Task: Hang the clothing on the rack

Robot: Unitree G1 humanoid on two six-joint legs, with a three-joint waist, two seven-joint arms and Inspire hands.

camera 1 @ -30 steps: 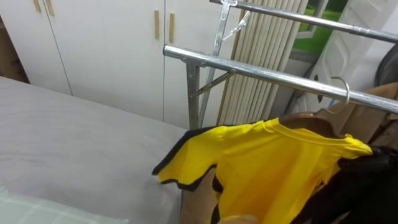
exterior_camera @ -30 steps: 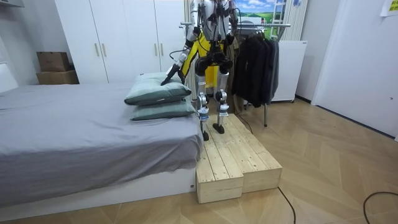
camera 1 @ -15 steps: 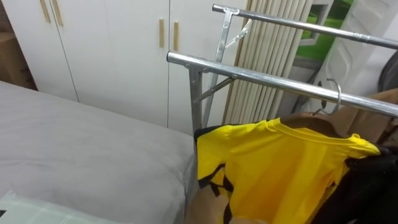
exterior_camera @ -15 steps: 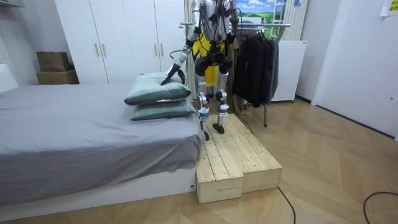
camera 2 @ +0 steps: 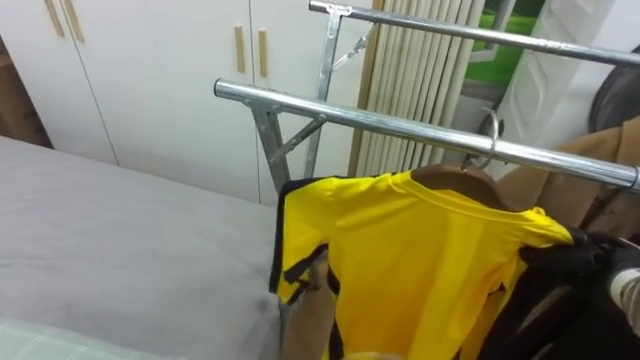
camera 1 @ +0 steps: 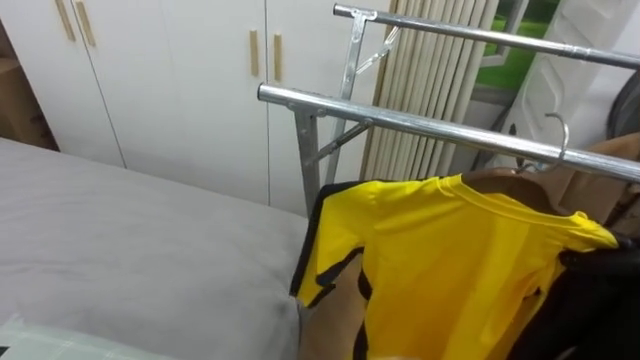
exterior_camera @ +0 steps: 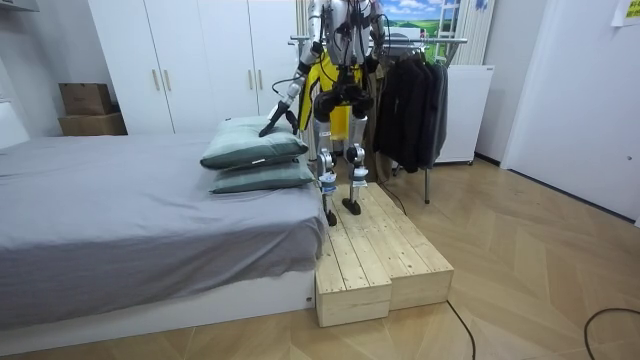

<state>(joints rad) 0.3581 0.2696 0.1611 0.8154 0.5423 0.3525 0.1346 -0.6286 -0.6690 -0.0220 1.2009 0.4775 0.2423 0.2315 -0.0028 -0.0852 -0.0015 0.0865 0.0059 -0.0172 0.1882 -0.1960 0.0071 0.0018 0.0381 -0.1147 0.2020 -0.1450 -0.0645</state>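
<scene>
Shirt: we see one yellow shirt (camera 1: 450, 260) draped on one wooden hanger (camera 1: 505, 182), right of the bed (camera 1: 130, 250).
Hanger: its hook is in front of the near rail (camera 1: 400, 118), not yet over it, so we judge the hanging not yet done.
Right hand: a dark shape at the shirt's right shoulder looks to us like the right hand (camera 2: 585, 262); we cannot tell whether it grasps the cloth or has released it.
Left hand: in the room view the left hand (exterior_camera: 272, 126) reaches low over the pillows; it is open.
Risk, slip: the shirt sits skewed, its left sleeve bunched and drooping. A tug from the right could, we think, pull the cloth off the hanger.
Risk, hook: a sideways pull may swing the hanger or carry the hook away from the rail.
Risk, snag: dark clothes (exterior_camera: 410, 100) hang just right of the shirt and could catch it.
Counts: two rails, near and far (camera 1: 480, 33); two pillows (exterior_camera: 255, 145); one wooden platform (exterior_camera: 380, 255) under the robot.
</scene>
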